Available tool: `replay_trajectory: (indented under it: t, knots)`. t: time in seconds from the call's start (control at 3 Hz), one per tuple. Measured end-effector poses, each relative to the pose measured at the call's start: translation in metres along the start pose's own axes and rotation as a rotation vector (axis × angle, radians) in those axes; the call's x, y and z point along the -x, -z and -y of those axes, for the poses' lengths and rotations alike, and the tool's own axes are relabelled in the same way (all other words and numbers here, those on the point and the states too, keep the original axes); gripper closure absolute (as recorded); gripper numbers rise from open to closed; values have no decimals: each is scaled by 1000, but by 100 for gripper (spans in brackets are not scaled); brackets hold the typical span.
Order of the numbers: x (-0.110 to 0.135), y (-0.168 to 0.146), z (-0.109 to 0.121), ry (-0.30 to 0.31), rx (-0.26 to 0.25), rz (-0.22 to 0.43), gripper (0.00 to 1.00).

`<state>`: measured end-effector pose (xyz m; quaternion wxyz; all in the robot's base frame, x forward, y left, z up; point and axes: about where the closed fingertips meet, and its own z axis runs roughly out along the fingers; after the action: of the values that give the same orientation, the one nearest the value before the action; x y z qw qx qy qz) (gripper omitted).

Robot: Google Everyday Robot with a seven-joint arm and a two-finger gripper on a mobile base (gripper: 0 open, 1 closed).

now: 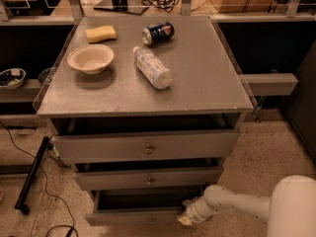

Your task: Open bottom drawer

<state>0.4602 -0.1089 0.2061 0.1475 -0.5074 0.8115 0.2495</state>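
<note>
The gripper [189, 217] is at the right end of the bottom drawer [133, 216] front; whether it grasps cannot be told. The drawer, lowest in the cabinet [202, 78], is partly out and faces the camera. Its long axis runs left-right and its inside is dark.

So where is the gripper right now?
In the camera view the gripper is low, right of centre, at the right end of the bottom drawer front, under the middle drawer.

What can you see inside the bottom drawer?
Only dark shadow shows in the bottom drawer; the middle drawer covers most of it. The gripper is at its front.
</note>
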Motion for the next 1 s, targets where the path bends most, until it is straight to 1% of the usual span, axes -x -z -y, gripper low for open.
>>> replay_trajectory:
  t: [1.0]
  knots:
    - [6, 3, 16, 0, 1, 0, 100]
